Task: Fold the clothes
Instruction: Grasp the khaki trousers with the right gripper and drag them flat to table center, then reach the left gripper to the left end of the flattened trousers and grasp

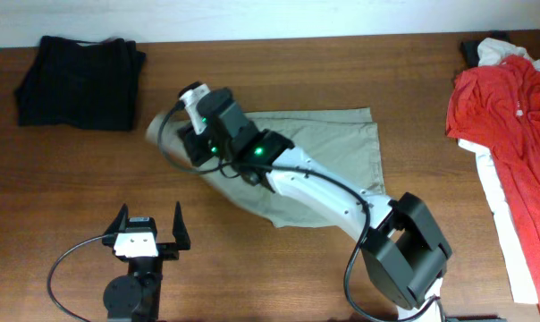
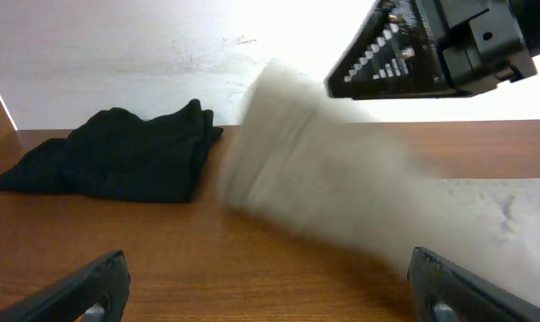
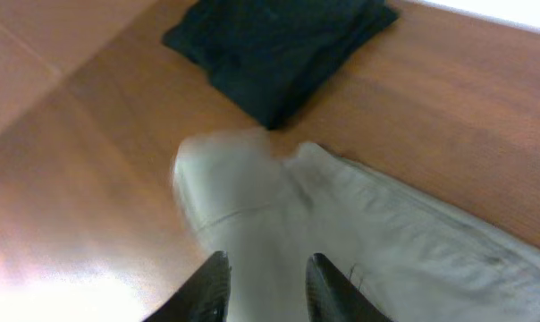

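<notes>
**Now: R gripper [image 3: 268, 268] releases wrinkled khaki-beige cotton trousers [image 1: 341, 134]**

Fingers partly open, releasing the trousers' 9 o'clock end, mid-table. L gripper [image 1: 149, 234] at 7 o'clock: fingers wide apart, touching nothing. Folded black fabric garment [image 1: 78, 80] at 10 o'clock shows in every view. Only overhead shows the rumpled red fabric garment [image 1: 507, 116] at 3 o'clock.

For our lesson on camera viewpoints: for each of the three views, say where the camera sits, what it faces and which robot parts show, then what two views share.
Overhead: above the table, looking down on khaki trousers, black garment and red garment; both arms show.
Left wrist: low over the table, facing the far wall; its open left gripper frames the bottom.
Right wrist: tilted down at the trousers; the right gripper releases them.
Shared: both wrist views show black garment and trousers.
</notes>
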{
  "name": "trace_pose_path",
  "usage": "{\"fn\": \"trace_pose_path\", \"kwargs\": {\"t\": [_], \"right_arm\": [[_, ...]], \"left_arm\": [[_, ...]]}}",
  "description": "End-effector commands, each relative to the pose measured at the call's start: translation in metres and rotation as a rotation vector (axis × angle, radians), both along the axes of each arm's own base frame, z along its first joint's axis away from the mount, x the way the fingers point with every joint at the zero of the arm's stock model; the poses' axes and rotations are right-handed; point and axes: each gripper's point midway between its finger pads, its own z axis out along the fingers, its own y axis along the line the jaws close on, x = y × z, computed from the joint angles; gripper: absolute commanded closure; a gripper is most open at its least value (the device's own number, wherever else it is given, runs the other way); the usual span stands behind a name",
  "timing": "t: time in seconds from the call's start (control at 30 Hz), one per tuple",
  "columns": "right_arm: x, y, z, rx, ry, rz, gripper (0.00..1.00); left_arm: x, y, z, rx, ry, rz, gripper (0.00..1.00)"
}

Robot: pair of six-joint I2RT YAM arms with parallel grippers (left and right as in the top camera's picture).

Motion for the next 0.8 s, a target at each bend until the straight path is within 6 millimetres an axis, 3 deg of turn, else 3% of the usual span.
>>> {"fn": "trace_pose_path", "kwargs": {"t": [0.0,0.03,0.07,0.13,0.17,0.2,0.27,0.33,0.37,0.43,0.5,0.67,0.7,0.77], "right_arm": [[0.006,-0.002,0.007,0.026,0.007,-0.018,0.28],[0.018,-0.016,0.013,0.020,0.009,-0.048,0.01],[0.030,-0.033,0.021,0.015,0.014,-0.082,0.01],[0.065,-0.099,0.038,-0.019,0.055,-0.210,0.01],[0.082,-0.146,0.039,-0.042,0.089,-0.298,0.01],[0.094,-0.190,0.033,-0.067,0.133,-0.379,0.01],[0.099,-0.276,0.004,-0.151,0.281,-0.536,0.01],[0.101,-0.352,-0.011,-0.203,0.358,-0.697,0.01],[0.103,-0.375,-0.012,-0.198,0.368,-0.743,0.01],[0.107,-0.416,-0.012,-0.183,0.378,-0.823,0.01],[0.106,-0.436,-0.013,-0.177,0.387,-0.862,0.01],[0.100,-0.442,-0.017,-0.191,0.416,-0.872,0.01],[0.104,-0.455,-0.015,-0.231,0.378,-0.926,0.01],[0.093,-0.503,-0.014,-0.443,0.324,-1.119,0.01]], "left_arm": [[0.000,0.000,-0.002,0.015,0.001,-0.003,0.01],[0.000,0.000,-0.002,0.015,0.001,-0.003,0.01],[0.000,0.000,-0.002,0.015,0.001,-0.003,0.01],[0.000,0.000,-0.002,0.015,0.001,-0.003,0.01],[0.000,0.000,-0.002,0.015,0.001,-0.003,0.01],[0.000,0.000,-0.002,0.015,0.001,-0.003,0.01],[0.000,0.000,-0.002,0.015,0.001,-0.003,0.01],[0.000,0.000,-0.002,0.015,0.001,-0.003,0.01],[0.000,0.000,-0.002,0.015,0.001,-0.003,0.01],[0.000,0.000,-0.002,0.015,0.001,-0.003,0.01],[0.000,0.000,-0.002,0.015,0.001,-0.003,0.01],[0.000,0.000,-0.002,0.015,0.001,-0.003,0.01],[0.000,0.000,-0.002,0.015,0.001,-0.003,0.01],[0.000,0.000,-0.002,0.015,0.001,-0.003,0.01]]}}
